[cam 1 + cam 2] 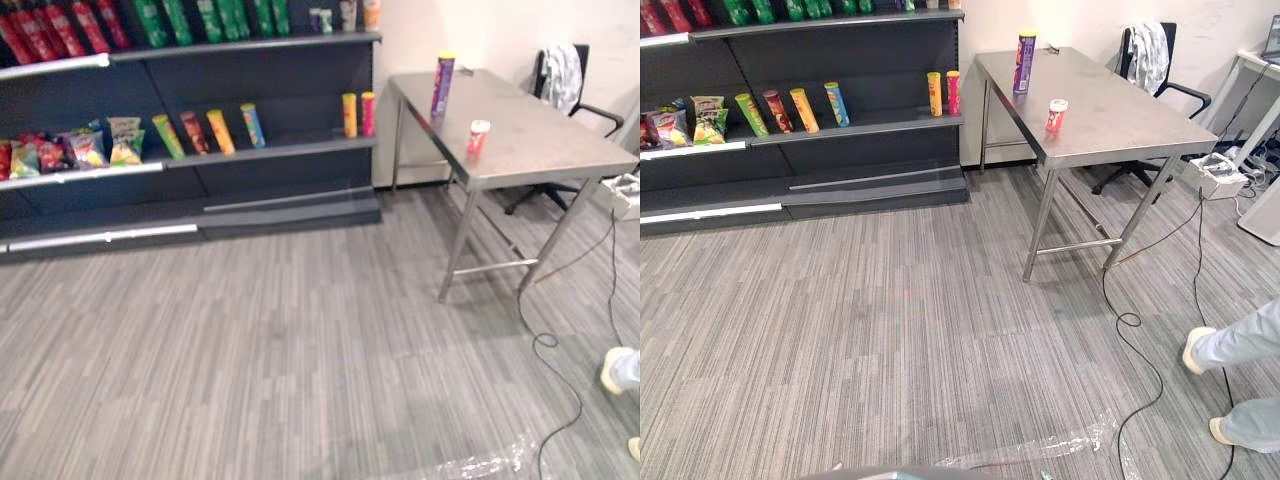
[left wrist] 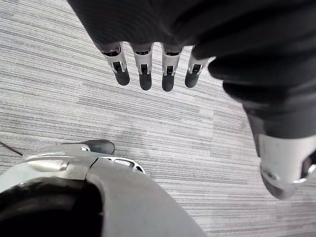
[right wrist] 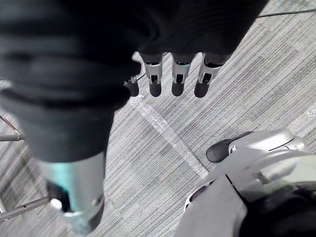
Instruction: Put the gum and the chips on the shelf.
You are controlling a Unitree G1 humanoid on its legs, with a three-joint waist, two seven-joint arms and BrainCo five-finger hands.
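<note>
chips: purple can (image 1: pixel 443 85), upright on surface (image 1: pixel 545 140), far end nr wall
gum: small red/white tub (image 1: pixel 478 137), upright on same surface, nr its front edge, closer to me than chips, apart from it
shelf (image 1: pixel 270 150): dark, left of surface; mid row has cans (image 1: pixel 220 131) + bags (image 1: pixel 125 140)
left robot hand (image 2: pixel 144 74): mine, hangs over floor (image 1: pixel 300 350), fingers (image 2: pixel 168 81) straight, spread, empty
right robot hand (image 3: pixel 178 79): over floor, fingers straight, slightly apart, holding nothing
misc: chair (image 1: pixel 600 112) behind surface; person's legs (image 1: pixel 1250 345) at right
</note>
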